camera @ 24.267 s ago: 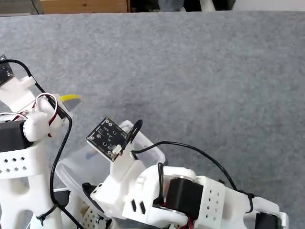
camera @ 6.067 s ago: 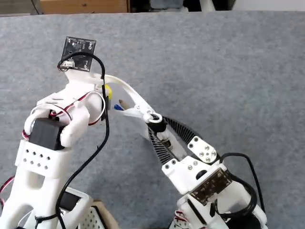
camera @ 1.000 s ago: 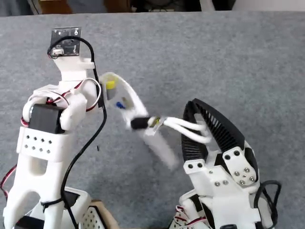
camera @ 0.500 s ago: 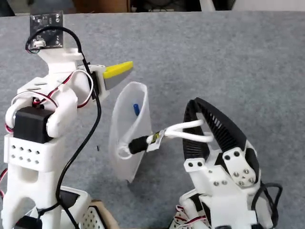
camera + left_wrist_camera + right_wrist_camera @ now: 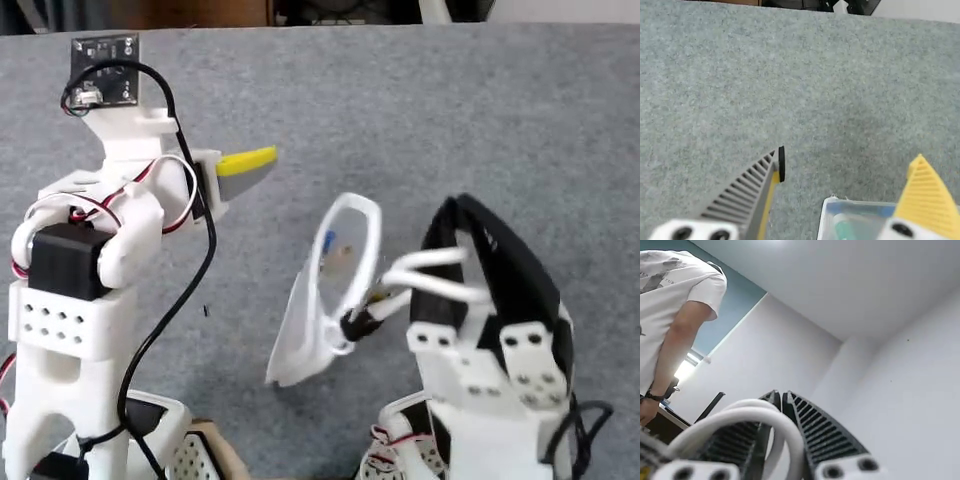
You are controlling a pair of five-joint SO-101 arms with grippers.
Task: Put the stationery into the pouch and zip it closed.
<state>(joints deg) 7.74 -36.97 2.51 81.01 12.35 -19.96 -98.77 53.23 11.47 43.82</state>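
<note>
- Far left of the high view: the left arm [image 5: 90, 270] stands tall. Its base is cut off by the bottom edge.
- The left pincer [image 5: 258, 170] pokes out at upper left, over the grey tabletop [image 5: 480, 110], with nothing in it. From above the two fingers overlap, so the gap is hard to read there. In its own wrist view the grey finger [image 5: 757, 180] and yellow finger [image 5: 920, 185] are clearly spread wide, with bare felt between them.
- Low in that wrist view, a clear-walled thing [image 5: 850, 222] with something teal-green inside is chopped by the frame edge. Can't tell what it is.
- Lower middle of the high view: the pouch [image 5: 315, 320], translucent white, is tilted with its oval mouth gaping toward the top of the frame. Whether its lower-left corner touches the tabletop, I can't tell.
- Inside, a blue item [image 5: 328, 241] shows through near the mouth, with a pale tan blur beside it that's too smeared to name.
- A white loop [image 5: 430, 268] runs right from a dark bit on the pouch's edge.
- Lower right: the right pincer [image 5: 470, 225], black and ribbed, is pinched tight on that loop. Its wrist view confirms the fingers pressed together around it.
</note>
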